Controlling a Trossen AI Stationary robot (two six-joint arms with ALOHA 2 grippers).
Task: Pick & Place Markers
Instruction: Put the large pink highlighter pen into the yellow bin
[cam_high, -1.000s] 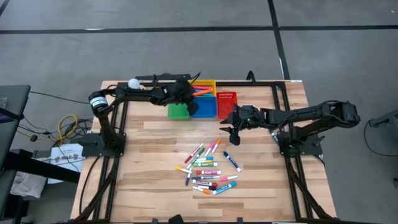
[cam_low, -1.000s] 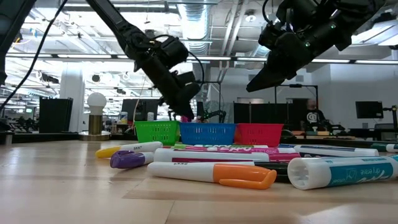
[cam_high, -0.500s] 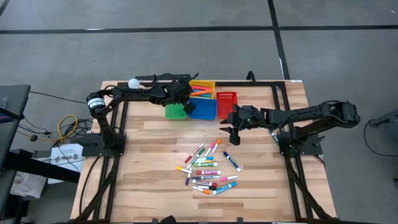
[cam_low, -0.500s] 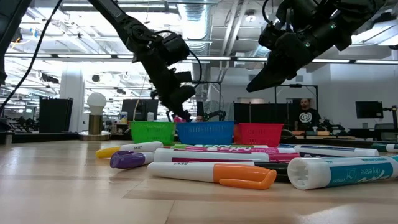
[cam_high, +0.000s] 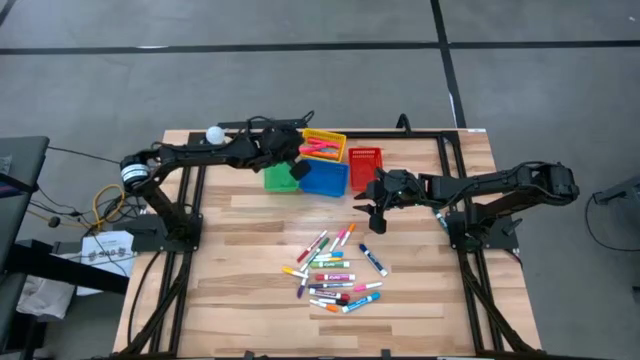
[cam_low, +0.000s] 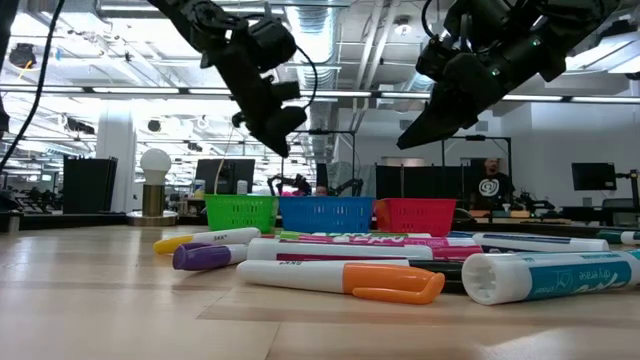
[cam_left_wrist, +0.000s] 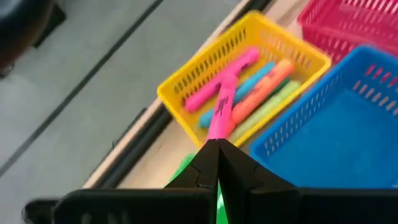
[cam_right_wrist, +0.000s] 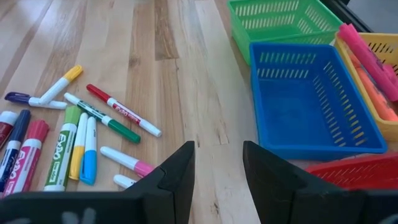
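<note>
Many markers (cam_high: 333, 270) lie scattered mid-table; some occupy the yellow basket (cam_high: 325, 146). Light, rigid, likely slippery: best gripped mid-barrel. Left gripper (cam_high: 296, 165) is closed and empty near the baskets; right gripper (cam_high: 366, 215) hovers part-open, holding nothing.

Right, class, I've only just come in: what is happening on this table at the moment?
Two robot arms are sorting markers into baskets. The left gripper, shut and empty, hangs near the yellow basket, where several markers lie. The right gripper waits with fingers apart, holding nothing, above bare table between the pile of markers and the baskets.
</note>
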